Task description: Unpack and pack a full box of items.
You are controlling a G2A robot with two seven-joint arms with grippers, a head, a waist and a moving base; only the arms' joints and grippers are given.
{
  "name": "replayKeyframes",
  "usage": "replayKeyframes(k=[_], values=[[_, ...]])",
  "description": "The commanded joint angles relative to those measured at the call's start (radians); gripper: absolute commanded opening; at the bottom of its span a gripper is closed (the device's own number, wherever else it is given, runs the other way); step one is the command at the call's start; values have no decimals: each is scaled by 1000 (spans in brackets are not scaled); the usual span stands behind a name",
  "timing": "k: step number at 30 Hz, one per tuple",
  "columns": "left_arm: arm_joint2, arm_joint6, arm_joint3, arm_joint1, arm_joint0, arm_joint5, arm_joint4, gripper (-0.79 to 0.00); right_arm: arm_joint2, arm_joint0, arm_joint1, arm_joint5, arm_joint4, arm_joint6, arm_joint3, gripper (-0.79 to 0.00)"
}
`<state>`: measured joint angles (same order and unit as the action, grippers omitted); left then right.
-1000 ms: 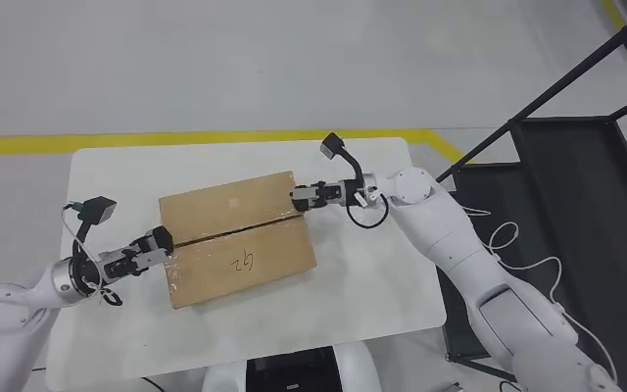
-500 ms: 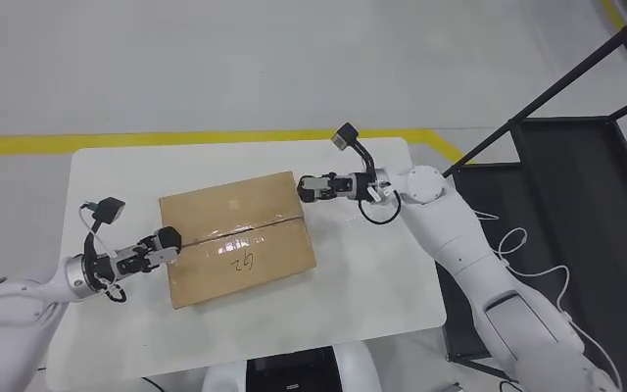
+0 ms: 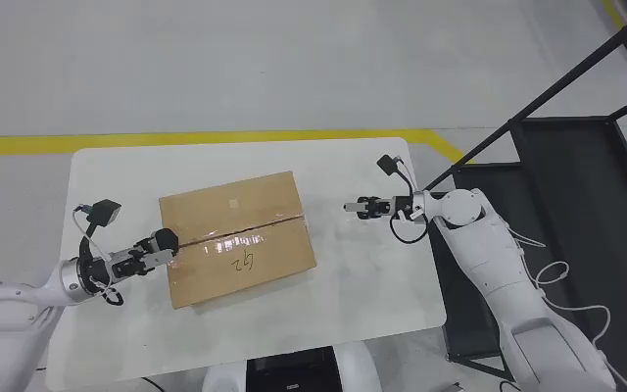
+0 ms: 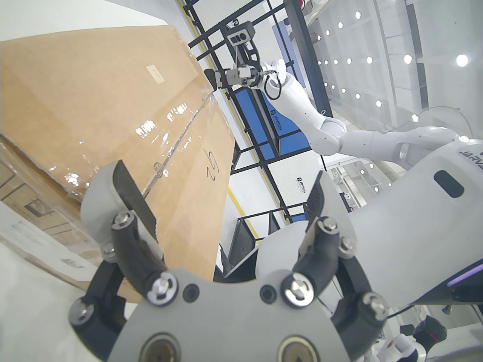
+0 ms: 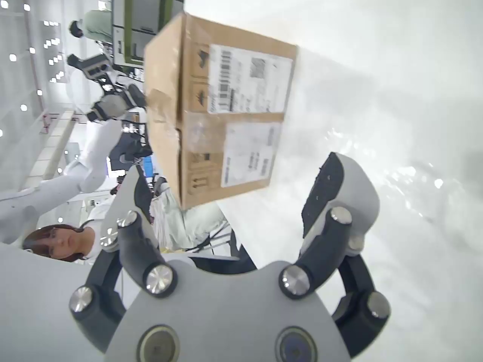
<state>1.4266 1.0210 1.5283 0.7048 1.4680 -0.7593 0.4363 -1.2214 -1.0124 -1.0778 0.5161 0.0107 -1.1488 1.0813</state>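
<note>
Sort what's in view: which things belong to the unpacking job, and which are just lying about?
Job: taped cardboard box; left claw, open at the box's end; right claw, open, apart from the box.
Bystanders: white table; black rack; yellow floor line.

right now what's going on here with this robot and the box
A two-armed robot is working on a closed cardboard box on a white table. Clear tape seals its top seam, so nothing is unpacked yet. The left gripper sits at one end of the box, right at the seam, jaws open. The right gripper hovers over bare table off the opposite end, apart from the box, jaws open and empty.
</note>
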Motion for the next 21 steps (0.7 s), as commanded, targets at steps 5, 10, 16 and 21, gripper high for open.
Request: replayKeyframes(k=[5,10,16,21], values=[[0,0,0,0,0,0,0,0,-64,-28,34,55,-172,37,26,0],[0,0,0,0,0,0,0,0,-119,-77,56,-30,-306,127,48,0],[0,0,0,0,0,0,0,0,-102,-106,56,-139,-387,223,56,0],[0,0,0,0,0,0,0,0,-54,-72,46,-162,-462,301,-9,0]])
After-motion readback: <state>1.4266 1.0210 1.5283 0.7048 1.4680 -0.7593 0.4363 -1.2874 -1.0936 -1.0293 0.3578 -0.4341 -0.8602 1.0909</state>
